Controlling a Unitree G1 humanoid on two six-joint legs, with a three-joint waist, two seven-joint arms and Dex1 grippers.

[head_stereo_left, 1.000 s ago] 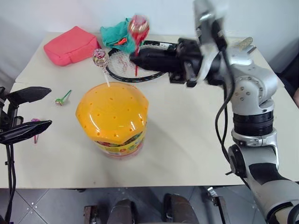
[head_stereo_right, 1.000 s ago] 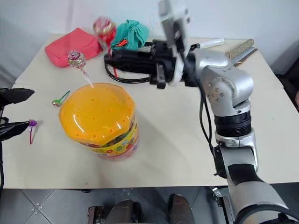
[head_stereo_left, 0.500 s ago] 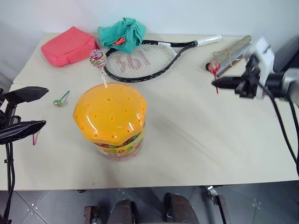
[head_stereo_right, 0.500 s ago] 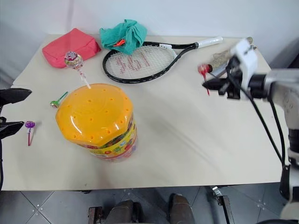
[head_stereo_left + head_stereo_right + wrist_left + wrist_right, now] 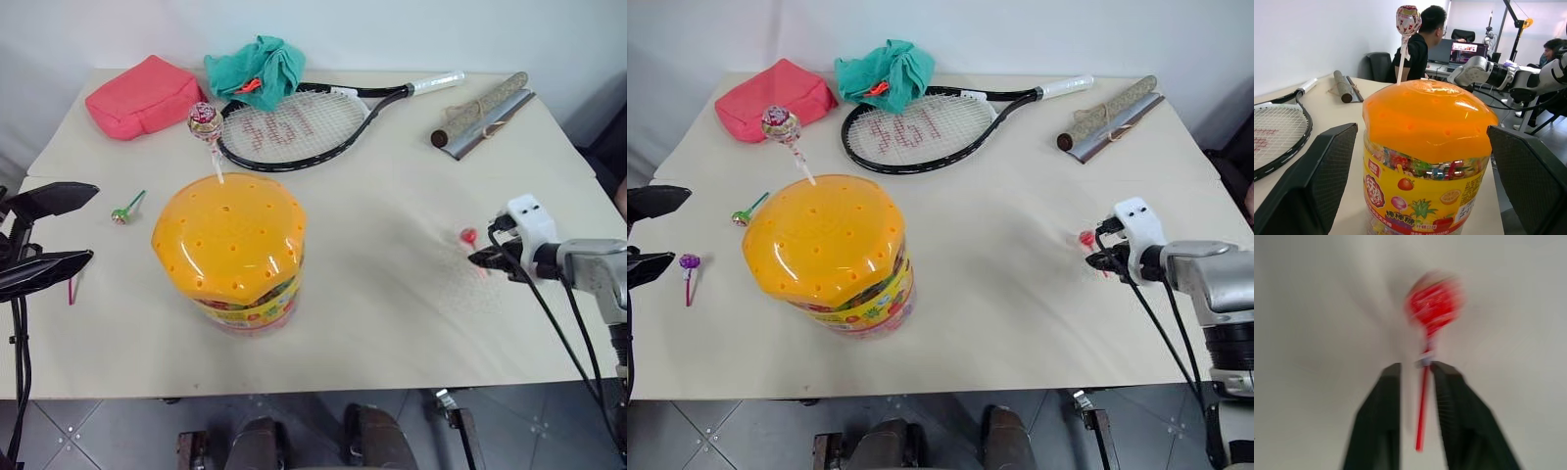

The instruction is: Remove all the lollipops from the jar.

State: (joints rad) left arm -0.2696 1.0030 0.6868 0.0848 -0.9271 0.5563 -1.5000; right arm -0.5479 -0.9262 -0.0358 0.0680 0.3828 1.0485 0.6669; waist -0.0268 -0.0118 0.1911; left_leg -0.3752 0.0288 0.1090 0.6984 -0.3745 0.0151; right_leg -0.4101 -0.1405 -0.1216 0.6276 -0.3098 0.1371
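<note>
Red lollipop (image 5: 1434, 303) near table (image 5: 392, 323) edge

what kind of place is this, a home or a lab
Likely an office or lab: behind the table sit a person at a lit monitor, office chairs, and a boom stand.

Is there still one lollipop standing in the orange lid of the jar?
Yes, one lollipop stands with its stick in the jar lid.

Readable wording: red 361 on racket strings (image 5: 906, 127), Chinese characters beside fruit pictures on jar label (image 5: 1422, 198).
</note>
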